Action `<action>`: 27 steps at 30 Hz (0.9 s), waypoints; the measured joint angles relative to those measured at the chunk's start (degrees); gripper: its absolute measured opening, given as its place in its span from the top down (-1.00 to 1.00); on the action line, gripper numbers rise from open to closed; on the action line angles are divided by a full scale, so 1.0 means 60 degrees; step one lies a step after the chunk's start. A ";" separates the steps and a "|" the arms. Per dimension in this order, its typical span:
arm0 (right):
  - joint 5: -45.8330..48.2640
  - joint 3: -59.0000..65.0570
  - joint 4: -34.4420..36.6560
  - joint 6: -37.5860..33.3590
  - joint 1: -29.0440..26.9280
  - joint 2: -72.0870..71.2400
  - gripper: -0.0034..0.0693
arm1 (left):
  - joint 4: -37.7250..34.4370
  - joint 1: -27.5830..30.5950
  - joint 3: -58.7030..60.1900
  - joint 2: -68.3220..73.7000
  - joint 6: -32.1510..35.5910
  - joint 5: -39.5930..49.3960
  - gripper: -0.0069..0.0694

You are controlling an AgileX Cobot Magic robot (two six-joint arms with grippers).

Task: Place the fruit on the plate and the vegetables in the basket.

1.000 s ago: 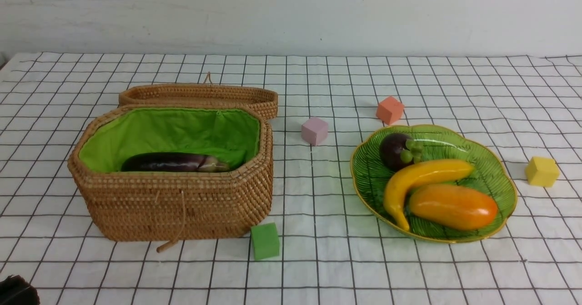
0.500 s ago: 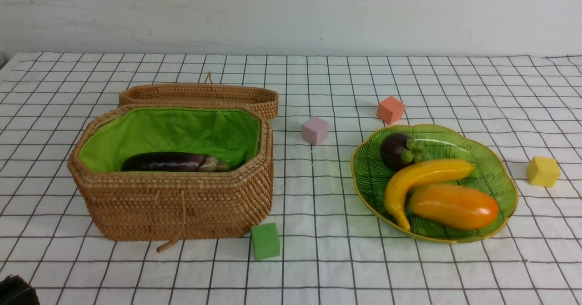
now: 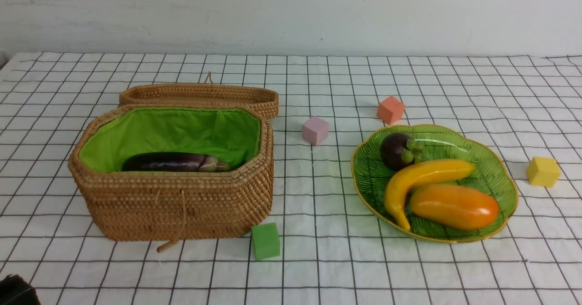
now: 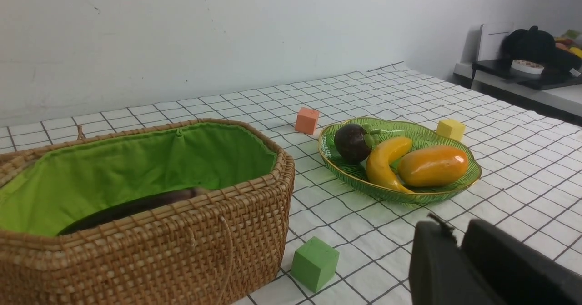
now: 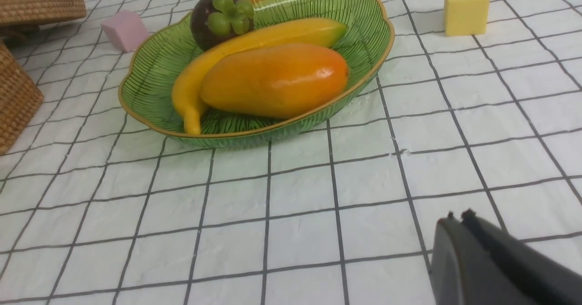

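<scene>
the banana [image 3: 420, 177], mango [image 3: 454, 206] and mangosteen [image 3: 398, 150] lie together on the green glass plate [image 3: 500, 177]; the eggplant [image 3: 175, 162] lies in the wicker basket [image 3: 173, 205], so sorting looks finished. both grippers [image 4: 459, 246] [image 5: 457, 218] look closed, holding nothing, pulled back.

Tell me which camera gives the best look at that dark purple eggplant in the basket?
The front view: the eggplant lies lengthwise on the green lining of the basket, most of its top showing. The left wrist view catches only a dark sliver above the wicker rim. The right wrist view misses it, showing just a basket corner.
</scene>
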 joint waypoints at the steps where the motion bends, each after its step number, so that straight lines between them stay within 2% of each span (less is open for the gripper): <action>1: 0.0000 0.0000 0.0000 0.0000 0.0000 0.0000 0.91 | 0.0000 0.0000 0.0000 0.0000 0.0000 0.0000 0.59; 9: 0.0000 0.0000 0.0000 0.0000 0.0000 0.0000 0.91 | 0.0145 0.0155 0.0102 0.0000 0.0010 -0.0021 0.58; 11: 0.0000 0.0000 0.0000 0.0000 0.0000 0.0000 0.90 | -0.0144 0.0862 0.0335 0.0000 0.0083 -0.0273 0.61; 13: 0.0000 0.0000 0.0000 0.0000 0.0000 0.0000 0.90 | -0.0913 0.1809 0.0619 0.0000 0.0607 -0.1079 0.72; 15: 0.0000 0.0000 0.0000 0.0000 0.0000 0.0000 0.90 | -0.1906 0.2978 0.1039 0.0000 0.1873 -0.2423 0.85; 18: -0.0003 0.0000 0.0000 0.0000 0.0000 0.0000 0.89 | -0.4201 0.4567 0.1604 0.0000 0.4494 -0.3945 0.85; 19: -0.0003 0.0000 0.0000 0.0000 0.0000 0.0000 0.89 | -0.4201 0.4684 0.1640 0.0000 0.4494 -0.4020 0.85; 20: -0.0003 0.0000 0.0000 0.0000 0.0000 0.0000 0.89 | -0.5586 0.5494 0.1901 0.0000 0.5761 -0.4421 0.85; 21: -0.0003 0.0000 0.0000 0.0000 0.0000 0.0000 0.88 | -0.6441 0.6031 0.2093 0.0000 0.6373 -0.4562 0.85; 23: -0.0003 0.0000 0.0000 0.0000 0.0000 0.0000 0.88 | -0.7551 0.6951 0.2500 0.0000 0.7027 -0.4715 0.85; 27: -0.0003 0.0000 0.0000 0.0000 0.0000 0.0000 0.87 | -0.7682 0.7565 0.2699 0.0000 0.6829 -0.4026 0.85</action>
